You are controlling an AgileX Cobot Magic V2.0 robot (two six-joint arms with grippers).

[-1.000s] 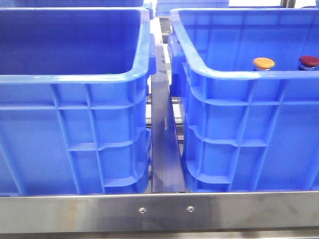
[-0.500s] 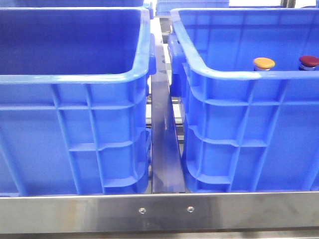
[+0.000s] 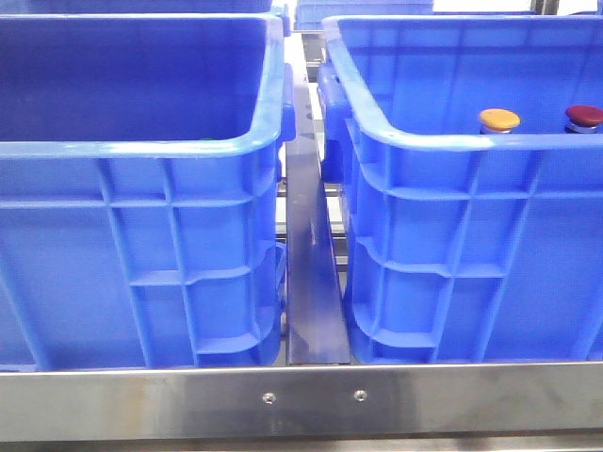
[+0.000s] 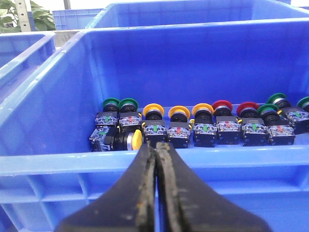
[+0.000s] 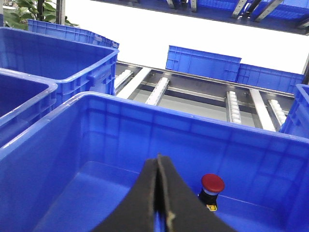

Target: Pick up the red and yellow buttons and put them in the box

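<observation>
Domed yellow button [image 3: 498, 119] (red button [image 3: 584, 115] beside)

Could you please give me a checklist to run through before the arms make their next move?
1. Left gripper open for picking: not ok, shut and empty.
2. Right gripper open: not ok, shut and empty.
3. Yellow buttons in the left wrist view: ok, in a row.
4. Red buttons in the same row: ok.
5. Left gripper beyond the crate rim: cannot tell.
6. Receiving box identified: cannot tell; the right wrist's crate holds one red button.
</observation>
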